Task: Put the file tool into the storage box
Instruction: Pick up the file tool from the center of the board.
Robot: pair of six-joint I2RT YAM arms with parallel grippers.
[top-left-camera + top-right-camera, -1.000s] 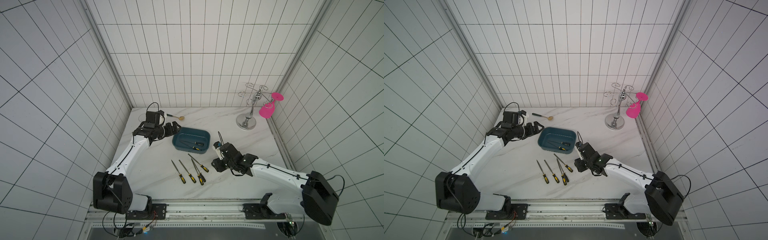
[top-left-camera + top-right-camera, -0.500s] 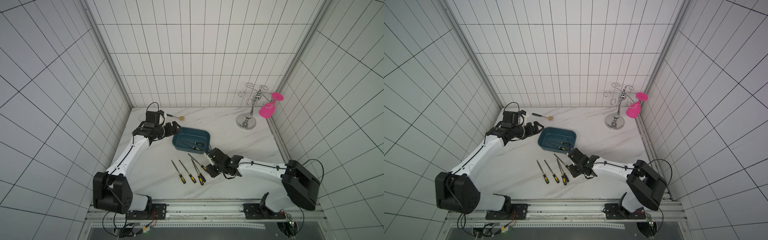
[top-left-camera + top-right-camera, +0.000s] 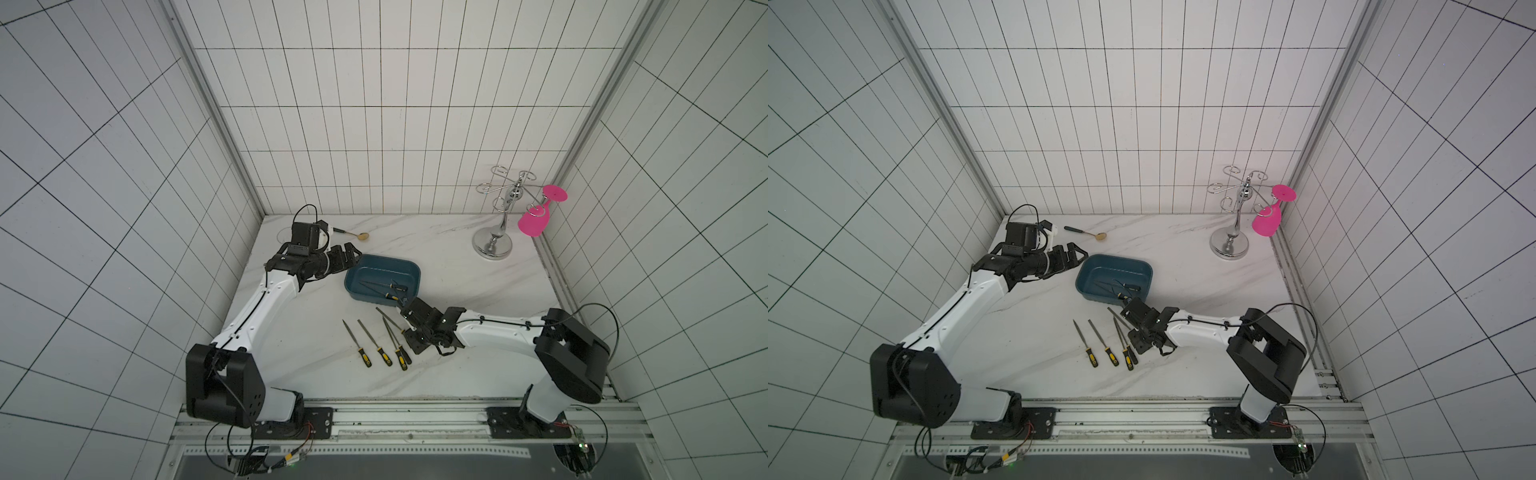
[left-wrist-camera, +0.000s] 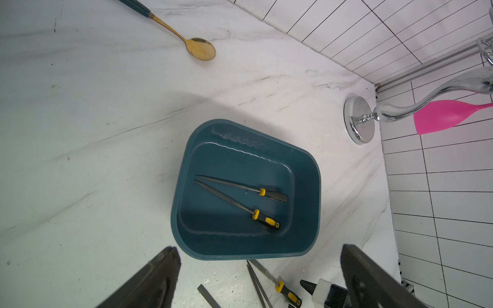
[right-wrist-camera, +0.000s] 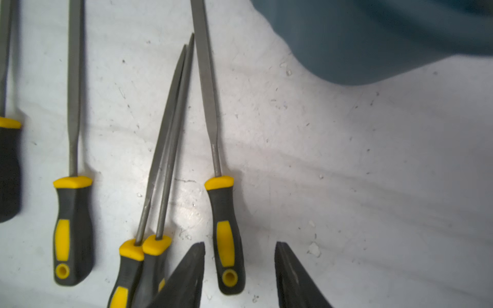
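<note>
Wrist view, unlike top views, shows right claw (image 5: 240, 243) parted astride file handle (image 5: 225, 213)

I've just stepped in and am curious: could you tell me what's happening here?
The robot is putting files into the box. Two already lie inside; five remain on the table. The right pincer, open, straddles the handle of the file nearest the box, not yet gripping. The left pincer hangs open beside the box, holding nothing.

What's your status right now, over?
Left end effector open beside storage box. Right end effector open, straddling file handle on table. Two files already boxed. Neighbouring files close alongside.
</note>
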